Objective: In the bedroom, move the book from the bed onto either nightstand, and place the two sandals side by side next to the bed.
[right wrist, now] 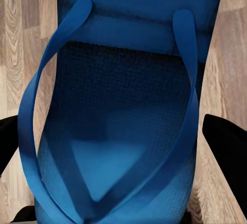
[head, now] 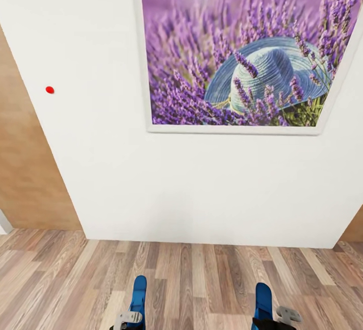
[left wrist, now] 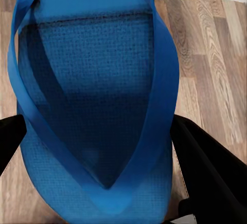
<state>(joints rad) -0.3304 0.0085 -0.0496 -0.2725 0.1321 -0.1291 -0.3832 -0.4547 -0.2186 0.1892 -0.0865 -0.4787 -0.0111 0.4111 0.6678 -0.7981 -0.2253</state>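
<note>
Sandals were in both your grippers: the left gripper point(head: 128, 320) had its dark fingers point(left wrist: 208, 167) pressed to the edges of the left sandal point(left wrist: 95, 111), and the right gripper point(head: 275, 320) was clamped the same way on the right sandal point(right wrist: 128, 126), fingers point(right wrist: 226, 142) on either side of the sole. In the head view you held both out ahead of you, low and well apart, soles edge-on above the floor point(head: 191, 274).

By my reading, you had the pair picked up but not yet placed; setting them side by side by the bed was still to do, and I could not tell how the book stood, since no book, bed or nightstand was in sight.

Straight ahead you faced a white wall point(head: 101, 168) close by, with a framed lavender picture point(head: 242, 52) hanging on it and a small red dot point(head: 49, 90) to its left. A brown panel point(head: 25, 168) stood past the wall's left edge. That wall blocked the way forward; you would likely have needed to turn toward the bed.
</note>
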